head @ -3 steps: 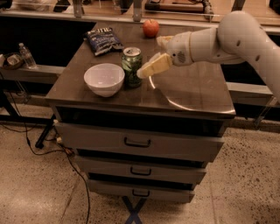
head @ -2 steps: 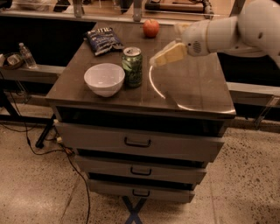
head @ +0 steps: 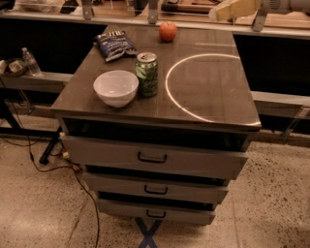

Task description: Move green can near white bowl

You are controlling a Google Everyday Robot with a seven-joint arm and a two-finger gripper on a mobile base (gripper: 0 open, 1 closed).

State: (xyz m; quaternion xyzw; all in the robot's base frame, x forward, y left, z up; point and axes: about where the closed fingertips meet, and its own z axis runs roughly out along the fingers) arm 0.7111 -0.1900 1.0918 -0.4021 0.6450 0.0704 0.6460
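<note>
Gripper claw [head: 218, 13] hangs at top right, above the cabinet's [head: 213, 97] back edge; we cannot tell whether it's spread or pressed together. On top we see white bowl [head: 116, 87], green can [head: 147, 74] upright just right of it.

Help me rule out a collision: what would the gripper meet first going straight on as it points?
The gripper, high at upper right, points left. It would likely meet nothing nearby; the round red-orange fruit sits lower, though depth is unclear.
</note>
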